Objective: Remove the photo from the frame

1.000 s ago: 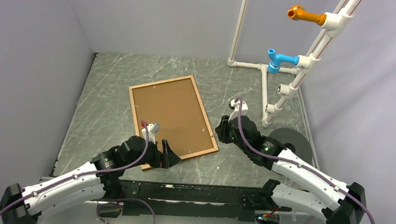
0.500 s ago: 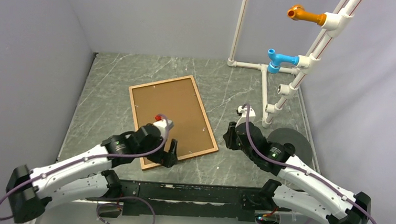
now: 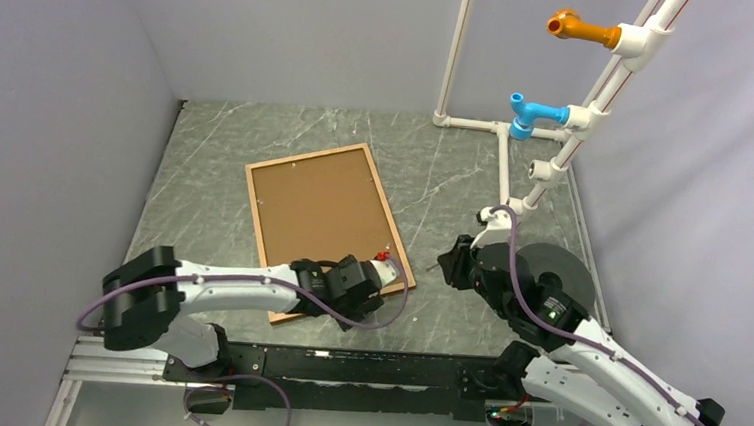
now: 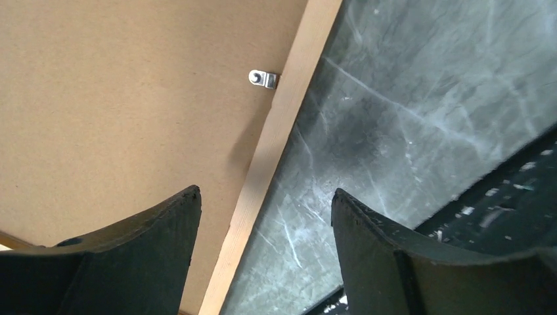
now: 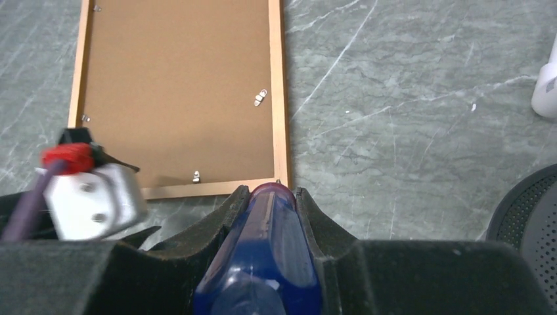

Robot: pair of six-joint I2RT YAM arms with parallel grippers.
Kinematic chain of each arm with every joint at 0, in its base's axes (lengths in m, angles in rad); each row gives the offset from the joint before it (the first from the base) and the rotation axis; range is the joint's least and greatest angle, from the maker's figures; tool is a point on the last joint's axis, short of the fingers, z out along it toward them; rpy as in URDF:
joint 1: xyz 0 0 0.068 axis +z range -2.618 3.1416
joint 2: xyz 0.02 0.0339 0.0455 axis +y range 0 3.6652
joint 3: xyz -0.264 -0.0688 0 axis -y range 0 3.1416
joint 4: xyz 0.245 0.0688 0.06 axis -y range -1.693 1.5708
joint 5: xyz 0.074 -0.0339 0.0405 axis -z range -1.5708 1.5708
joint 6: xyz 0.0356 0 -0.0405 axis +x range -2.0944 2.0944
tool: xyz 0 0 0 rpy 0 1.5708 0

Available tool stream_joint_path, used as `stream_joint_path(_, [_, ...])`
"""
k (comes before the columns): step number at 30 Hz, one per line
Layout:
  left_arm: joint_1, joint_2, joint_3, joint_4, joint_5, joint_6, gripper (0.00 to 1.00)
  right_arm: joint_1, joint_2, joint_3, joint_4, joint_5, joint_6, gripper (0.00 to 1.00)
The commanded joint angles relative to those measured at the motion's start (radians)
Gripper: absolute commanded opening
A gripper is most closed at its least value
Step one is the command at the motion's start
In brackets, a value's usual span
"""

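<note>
The frame (image 3: 306,156) lies face down on the table, its thin wood moulding around a light-brown backing board (image 3: 318,209). The photo's printed side is hidden beneath that board. My left gripper (image 3: 359,294) hangs over the middle of the frame's near edge. In the left wrist view it (image 4: 266,193) stands open astride the moulding (image 4: 289,98), one finger over the board (image 4: 131,85), the other over the table. A small metal clip (image 4: 264,79) sits on the board's edge. My right gripper (image 3: 457,262) is right of the frame. In its wrist view it (image 5: 270,191) is shut on a blue-handled screwdriver (image 5: 266,249).
A white pipe stand (image 3: 504,172) with a blue fitting (image 3: 532,114) and an orange fitting (image 3: 581,29) rises at the back right. A dark round disc (image 3: 555,266) lies by the right arm. A black rail (image 3: 362,367) runs along the near edge. Grey walls close in both sides.
My left arm has turned its gripper and lowered it to the frame's near edge, and its jaws have narrowed a little. My right arm has drawn back to the right, away from the frame.
</note>
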Motion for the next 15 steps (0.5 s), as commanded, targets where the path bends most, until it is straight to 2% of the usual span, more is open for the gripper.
stream_joint_path(1, [-0.033, 0.066, 0.028, 0.011, -0.1, 0.024, 0.75, -0.001, -0.044, 0.026, -0.044, 0.023, 0.009, 0.0])
stream_joint_path(6, [-0.037, 0.078, -0.008, 0.034, -0.092, -0.012, 0.76, -0.002, -0.069, 0.016, -0.046, 0.003, 0.033, 0.0])
stream_joint_path(9, [-0.036, 0.069, -0.035, 0.074, -0.064, -0.021, 0.73, -0.001, -0.065, 0.006, -0.036, -0.025, 0.034, 0.0])
stream_joint_path(13, [-0.037, 0.11, -0.012, 0.054, -0.049, -0.047, 0.58, 0.0, -0.027, 0.024, -0.039, -0.031, 0.021, 0.0])
stream_joint_path(15, [-0.035, 0.136, -0.001, 0.046, -0.038, -0.054, 0.46, -0.001, -0.016, 0.036, -0.039, -0.04, 0.02, 0.0])
